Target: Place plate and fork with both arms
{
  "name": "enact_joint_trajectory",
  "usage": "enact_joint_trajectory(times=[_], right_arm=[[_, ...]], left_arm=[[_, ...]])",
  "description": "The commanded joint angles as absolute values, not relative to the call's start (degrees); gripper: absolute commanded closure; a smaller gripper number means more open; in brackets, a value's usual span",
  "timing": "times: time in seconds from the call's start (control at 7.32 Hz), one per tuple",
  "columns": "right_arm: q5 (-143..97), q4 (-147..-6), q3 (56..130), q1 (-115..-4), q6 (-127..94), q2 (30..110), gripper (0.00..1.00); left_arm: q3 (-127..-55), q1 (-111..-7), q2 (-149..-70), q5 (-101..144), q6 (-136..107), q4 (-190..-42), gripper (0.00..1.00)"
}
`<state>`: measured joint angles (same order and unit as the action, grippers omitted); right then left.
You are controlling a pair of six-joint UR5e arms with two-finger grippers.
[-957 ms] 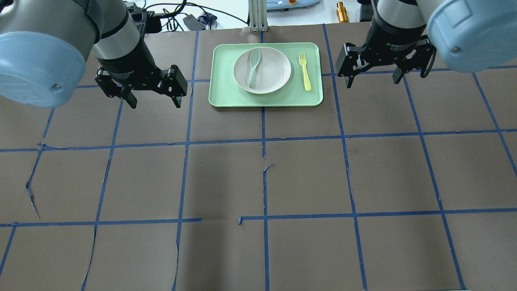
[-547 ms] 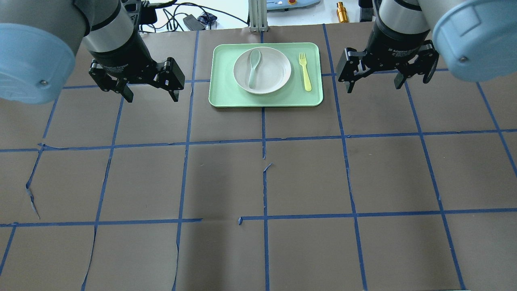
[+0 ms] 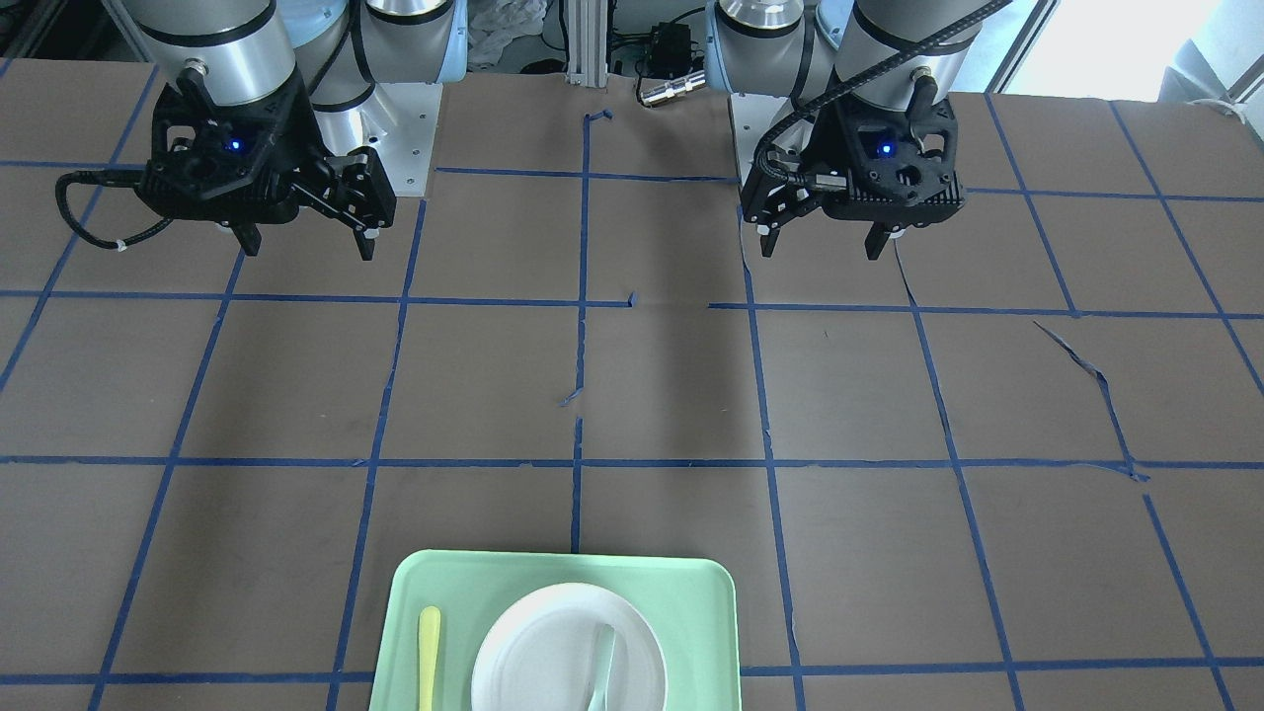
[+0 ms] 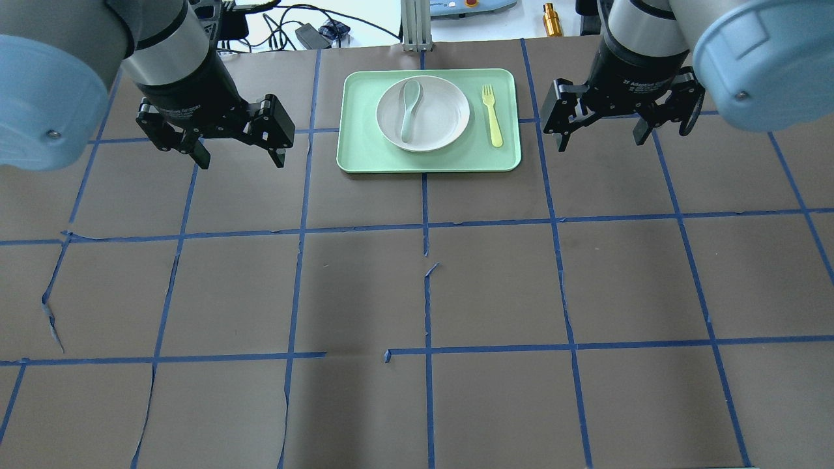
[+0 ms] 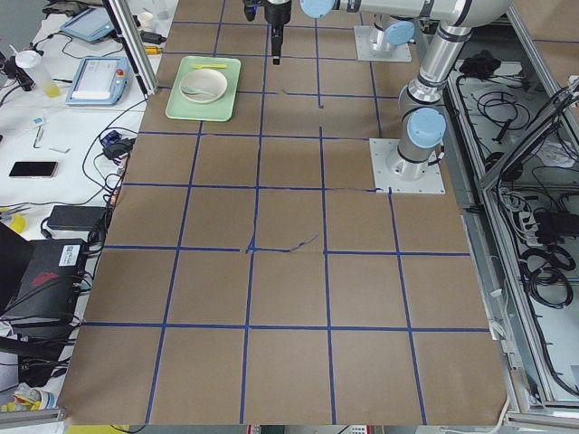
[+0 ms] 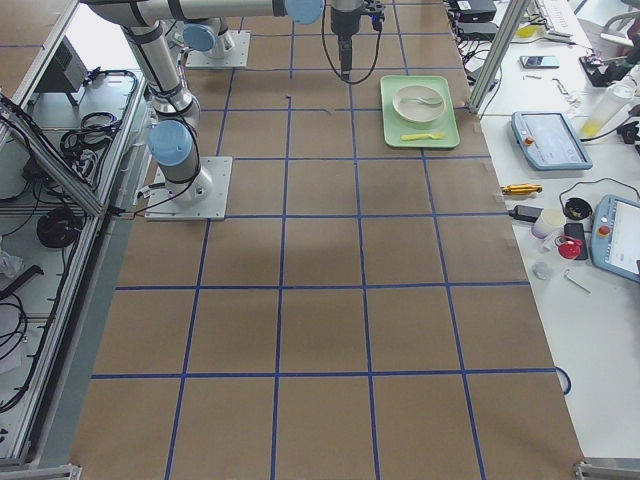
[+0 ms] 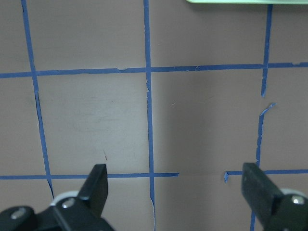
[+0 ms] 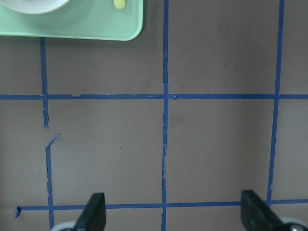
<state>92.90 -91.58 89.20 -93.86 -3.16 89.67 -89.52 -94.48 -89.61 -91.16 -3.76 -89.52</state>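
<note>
The white plate [image 4: 443,111] sits in the mint-green tray [image 4: 365,156] at the far middle of the table. The yellow fork [image 4: 492,116] lies in the tray to the plate's right, tines pointing away. My left gripper [image 4: 241,159] hangs open and empty above the table, left of the tray. My right gripper [image 4: 601,142] hangs open and empty, right of the tray. In the front-facing view the plate [image 3: 543,642], fork [image 3: 429,657], left gripper [image 3: 821,249] and right gripper [image 3: 307,247] show too. The right wrist view catches the tray corner [image 8: 72,29] and the fork's handle end [image 8: 119,4].
A pale grey-green spoon [image 4: 409,111] lies in the plate. The table is brown paper with a blue tape grid. Cables, a brass cylinder [image 4: 551,19] and devices lie beyond the far edge. The left wrist view shows only the tray's edge [image 7: 226,1] and tape lines.
My left gripper has drifted a little to the left and up. My right gripper has shifted only slightly. Both stay open; plate, fork and spoon have not moved.
</note>
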Motion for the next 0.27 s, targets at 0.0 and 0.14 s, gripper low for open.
enact_joint_trajectory(times=[0.0, 0.14], right_arm=[[92.9, -91.58, 89.12, -93.95, -3.16, 89.65, 0.0], [92.9, -91.58, 89.12, -93.96, -3.16, 89.65, 0.0]], left_arm=[[-89.74, -94.48, -89.65, -91.14, -3.78, -89.56, 0.0], [-89.82, -94.48, -89.65, -91.23, -3.78, -89.47, 0.0]])
